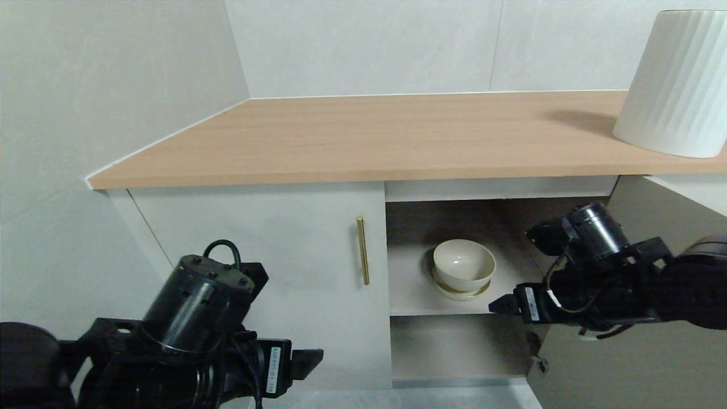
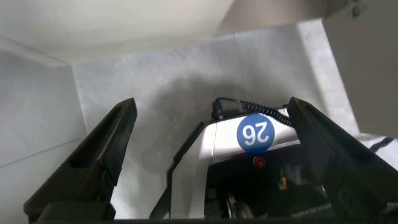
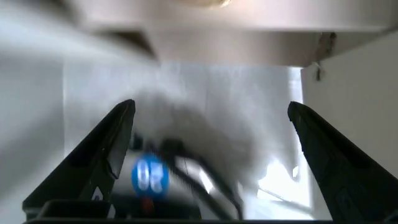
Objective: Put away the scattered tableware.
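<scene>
Jaws of the left gripper [image 2: 212,109] stand spread wide with nothing between them; the right gripper [image 3: 210,112] is likewise spread and empty. The left one hangs low and near, in front of the closed left door [image 1: 261,272] with its brass handle [image 1: 363,250]. The right one is at the open right compartment, just right of the shelf [image 1: 409,284] front. On that shelf sits a cream bowl [image 1: 464,265], upright on a saucer [image 1: 461,292], apart from both grippers. A lower shelf [image 1: 454,346] lies beneath. The right door [image 1: 625,363] is swung open on the right. Above runs a wood countertop [image 1: 363,136] meeting pale tiled walls [image 1: 363,45] in the far left corner; a white ribbed container [image 1: 676,85] stands at its far right
</scene>
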